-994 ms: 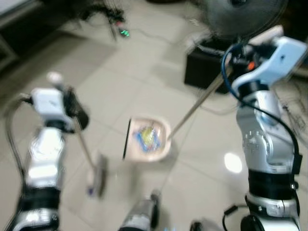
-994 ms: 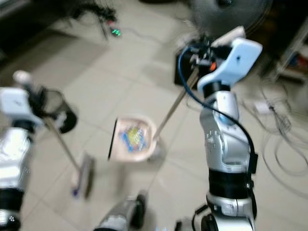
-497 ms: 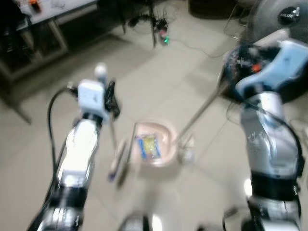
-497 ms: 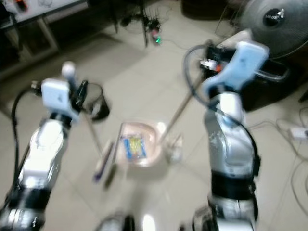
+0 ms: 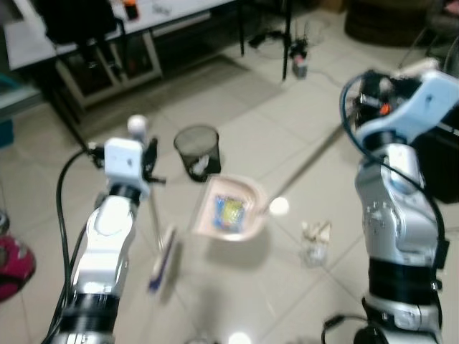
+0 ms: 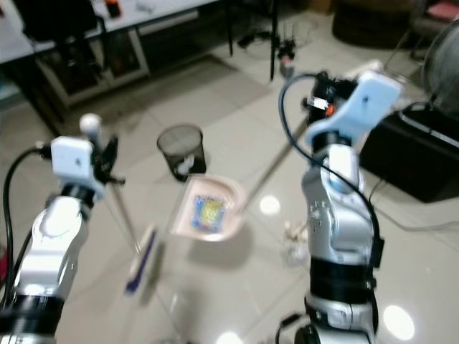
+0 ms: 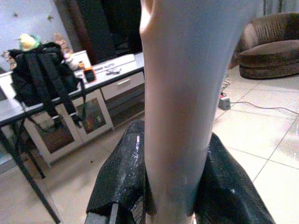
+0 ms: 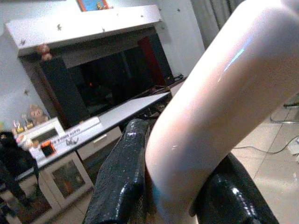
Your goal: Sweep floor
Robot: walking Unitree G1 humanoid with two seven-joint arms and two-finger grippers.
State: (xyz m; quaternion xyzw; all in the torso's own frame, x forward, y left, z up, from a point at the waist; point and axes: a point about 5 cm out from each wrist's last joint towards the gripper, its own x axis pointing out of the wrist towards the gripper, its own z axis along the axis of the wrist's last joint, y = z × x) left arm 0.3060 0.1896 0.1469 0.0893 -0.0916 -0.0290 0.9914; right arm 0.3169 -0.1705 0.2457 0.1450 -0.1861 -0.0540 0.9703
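Though blurred, pale glossy floor tiles (image 5: pixel 237 122) apparently meet a desk (image 5: pixel 107 32).

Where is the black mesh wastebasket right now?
In the left eye view the wastebasket stands on the tiled floor ahead of the robot, just beyond the pink dustpan and near the table's legs.

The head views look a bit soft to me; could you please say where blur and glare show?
Left eye view: broom and dustpan motion-smeared, lamp glare on the floor. Left wrist view: broom handle close and unfocused; background sharper.
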